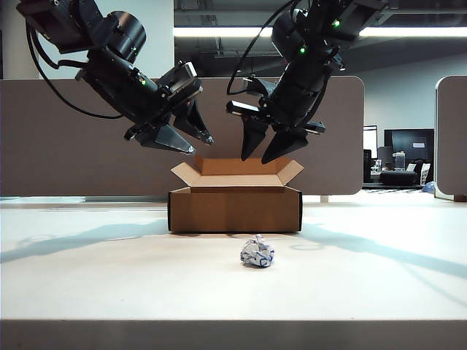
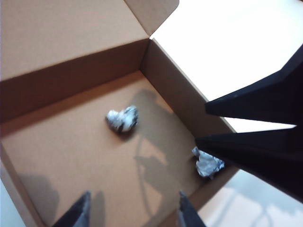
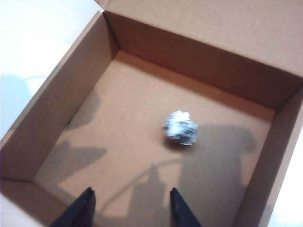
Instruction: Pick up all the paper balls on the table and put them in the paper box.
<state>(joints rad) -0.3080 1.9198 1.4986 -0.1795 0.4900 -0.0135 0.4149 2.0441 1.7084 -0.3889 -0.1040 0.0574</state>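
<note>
Our paper box (image 1: 235, 208) sits mid-table (image 1: 87, 277) with two paper balls (image 2: 122, 118) inside. Our left gripper (image 1: 179, 138) and right gripper (image 1: 268, 146) hover above it, jaws apart, empty. The last ball (image 1: 257, 251) lies nearer, below, slightly closer to our right gripper.

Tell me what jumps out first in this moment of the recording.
Both black arms hang over the open paper box at the table's middle, the left end effector and right end effector open and empty above it. Two paper balls already lie inside. A third paper ball sits alone on the table in front of the box.
</note>
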